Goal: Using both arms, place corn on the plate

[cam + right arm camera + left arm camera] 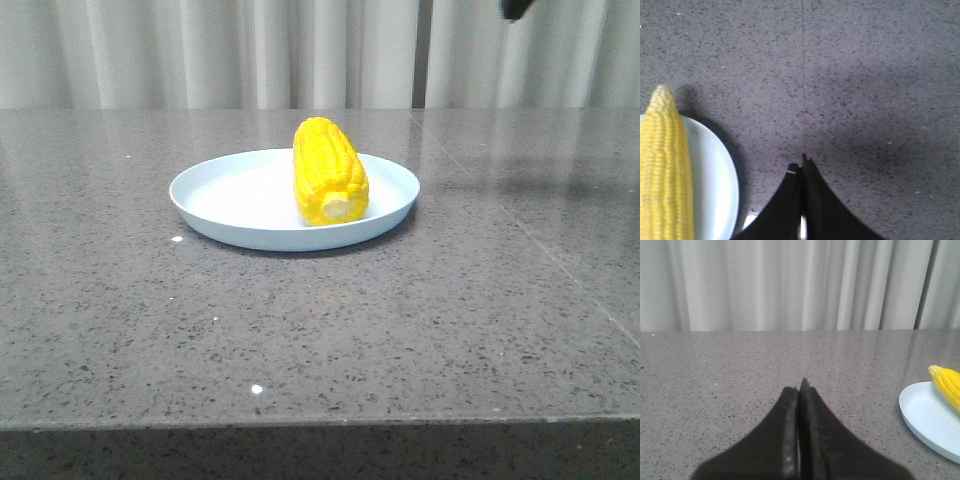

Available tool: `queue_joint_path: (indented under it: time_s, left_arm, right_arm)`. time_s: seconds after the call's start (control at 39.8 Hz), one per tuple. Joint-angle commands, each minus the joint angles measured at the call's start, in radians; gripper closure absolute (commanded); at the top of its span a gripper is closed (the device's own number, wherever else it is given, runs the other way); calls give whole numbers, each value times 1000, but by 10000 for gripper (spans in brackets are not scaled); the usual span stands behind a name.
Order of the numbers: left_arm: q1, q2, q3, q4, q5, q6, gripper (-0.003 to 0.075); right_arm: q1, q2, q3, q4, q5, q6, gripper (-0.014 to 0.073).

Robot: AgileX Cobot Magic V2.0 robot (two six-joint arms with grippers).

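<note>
Front view: corn [330, 171] lying on plate [240, 197], right of plate centre, long axis running front to back, pale stub end toward camera, tapered tip toward far rim. Plate flat on grey speckled worktop [320, 330], a little left of the middle, nearer the far edge. Pleated pale curtain [250, 50] behind the worktop. Small dark shape at top right corner of frame [515, 8], probably part of the right arm, too little visible to say more; soft shadow on the worktop beneath it, well right of the plate. Left wrist view: left gripper [800, 390] with fingers pressed together, no gap between the tips, nothing held; well above bare worktop, pointing at the curtain; plate rim [920, 415] and corn tip [945, 380] at the frame edge, well apart from the fingers. Right wrist view: right gripper [801, 167] likewise with fingers closed flat against each other, empty, looking down at a slant from above; plate edge [715, 180] and corn [665, 170] off to one side, near but not touching the fingers. Thin seam line in the worktop [803, 75] running away from the fingertips.
</note>
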Motion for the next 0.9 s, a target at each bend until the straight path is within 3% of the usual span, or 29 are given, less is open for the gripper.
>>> queue_joint_path:
  time_s: [0.0, 0.28, 0.45, 0.68, 0.88]
  left_arm:
    - [4, 9, -25, -1, -83, -9, 741]
    - [4, 9, -25, -1, -83, -9, 741]
    - [4, 9, -25, -1, -83, -9, 741]
    - [4, 9, -25, -1, -83, -9, 741]
    - [4, 9, -25, -1, -83, -9, 741]
  right_arm:
    - [-50, -100, 34, 17, -36, -91, 657]
    - [-199, -288, 301, 89, -74, -219, 657]
    - [-232, -402, 468, 97, -108, -250, 657]
    - [-230, -611, 741, 76, -365, -261, 657]
    - [-230, -900, 994, -74, -580, -261, 663]
